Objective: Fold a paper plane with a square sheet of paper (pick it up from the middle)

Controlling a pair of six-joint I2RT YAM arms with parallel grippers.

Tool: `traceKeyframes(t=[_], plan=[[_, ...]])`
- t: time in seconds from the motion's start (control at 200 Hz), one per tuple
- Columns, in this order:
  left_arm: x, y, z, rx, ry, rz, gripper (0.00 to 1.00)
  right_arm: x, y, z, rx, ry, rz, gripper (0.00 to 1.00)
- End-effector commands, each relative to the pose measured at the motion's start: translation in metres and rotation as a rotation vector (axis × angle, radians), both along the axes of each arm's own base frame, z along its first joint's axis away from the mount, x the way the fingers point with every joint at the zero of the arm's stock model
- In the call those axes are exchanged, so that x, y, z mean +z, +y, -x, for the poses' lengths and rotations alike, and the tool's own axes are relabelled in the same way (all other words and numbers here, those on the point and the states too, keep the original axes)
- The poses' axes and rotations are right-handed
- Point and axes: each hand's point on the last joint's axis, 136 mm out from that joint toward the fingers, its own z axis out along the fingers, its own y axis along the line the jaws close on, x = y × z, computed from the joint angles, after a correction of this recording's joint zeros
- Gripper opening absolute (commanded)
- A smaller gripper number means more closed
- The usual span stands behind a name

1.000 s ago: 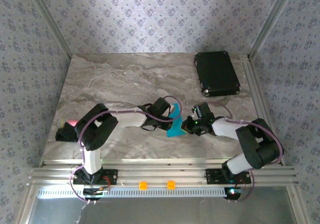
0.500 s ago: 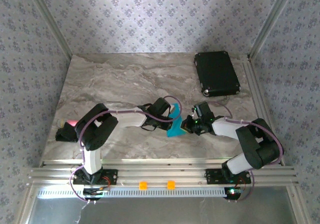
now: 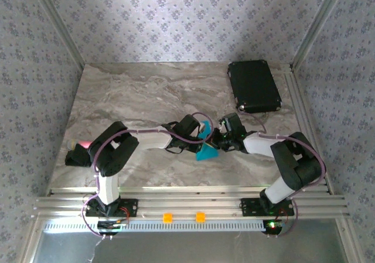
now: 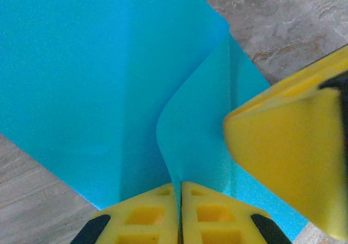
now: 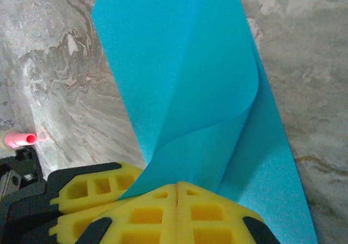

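1. Our left tool [image 4: 178,186] is pinched tight on the square sheet of paper [image 4: 81,70], whose curled flap rises straight ahead of its tips.
2. Our right tool [image 5: 178,185], just beside it, is shut but empty over the sheet, which stretches ahead over the desk [image 5: 54,81].
3. We judge that a fold is in hand and there is no dart yet. The next move calls for laying the flap flat with edges matched, then pressing the crease.

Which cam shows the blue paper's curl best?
Right wrist: the paper sheet runs up the frame, its flap curling over clearly. Left wrist crops it tighter; from top external it is a small cyan patch.
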Motion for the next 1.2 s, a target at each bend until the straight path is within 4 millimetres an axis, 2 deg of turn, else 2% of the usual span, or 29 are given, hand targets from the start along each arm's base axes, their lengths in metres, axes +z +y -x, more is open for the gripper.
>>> traceKeyframes(t=[0.0, 0.34, 0.565, 0.665, 0.76, 0.924, 1.004, 1.114, 1.194], plan=[[-0.027, 0.016, 0.007, 0.002, 0.044, -0.076, 0.08, 0.004, 0.009, -0.008, -0.004, -0.002, -0.052, 0.0], [-0.029, 0.016, 0.007, 0.0, 0.048, -0.078, 0.08, 0.0, 0.007, -0.007, -0.006, 0.005, -0.049, 0.0], [-0.031, 0.017, 0.008, -0.003, 0.051, -0.086, 0.08, -0.036, -0.022, 0.008, -0.042, 0.097, 0.076, 0.0], [-0.031, 0.018, 0.009, -0.004, 0.052, -0.087, 0.08, -0.043, -0.031, 0.013, -0.06, 0.118, 0.07, 0.0], [-0.032, 0.019, 0.009, -0.006, 0.054, -0.093, 0.08, -0.036, -0.028, 0.011, -0.053, 0.105, 0.038, 0.01], [-0.032, 0.02, 0.011, -0.009, 0.055, -0.101, 0.08, 0.0, -0.015, -0.007, -0.028, 0.026, -0.037, 0.02], [-0.032, 0.021, 0.011, -0.012, 0.058, -0.105, 0.08, 0.008, -0.016, -0.015, -0.03, 0.003, -0.026, 0.02], [-0.032, 0.021, 0.01, -0.01, 0.057, -0.107, 0.08, 0.002, -0.02, -0.021, -0.031, 0.017, -0.003, 0.01], [-0.033, 0.022, 0.01, -0.007, 0.059, -0.108, 0.08, -0.013, -0.024, -0.021, -0.044, 0.046, 0.018, 0.01]])
